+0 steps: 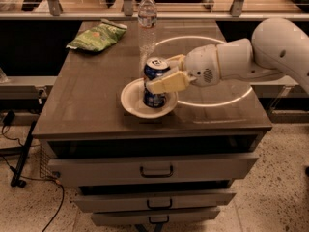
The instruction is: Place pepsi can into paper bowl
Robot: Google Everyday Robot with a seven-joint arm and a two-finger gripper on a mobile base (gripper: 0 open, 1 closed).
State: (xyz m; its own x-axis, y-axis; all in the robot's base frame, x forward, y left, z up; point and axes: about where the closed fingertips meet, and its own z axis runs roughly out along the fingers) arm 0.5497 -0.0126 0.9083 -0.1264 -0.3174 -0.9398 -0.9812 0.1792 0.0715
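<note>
The pepsi can, dark blue with a silver top, stands upright inside the off-white paper bowl near the middle front of the table. My gripper reaches in from the right. Its fingers are opening around the can, with the near tan finger across the can's front and the far finger behind it. The can's bottom rests in or just above the bowl's floor. The white arm stretches off to the right.
A clear plastic water bottle stands just behind the can. A green chip bag lies at the back left. The brown table top sits above a cabinet of drawers; a bright light ring shows right of the bowl.
</note>
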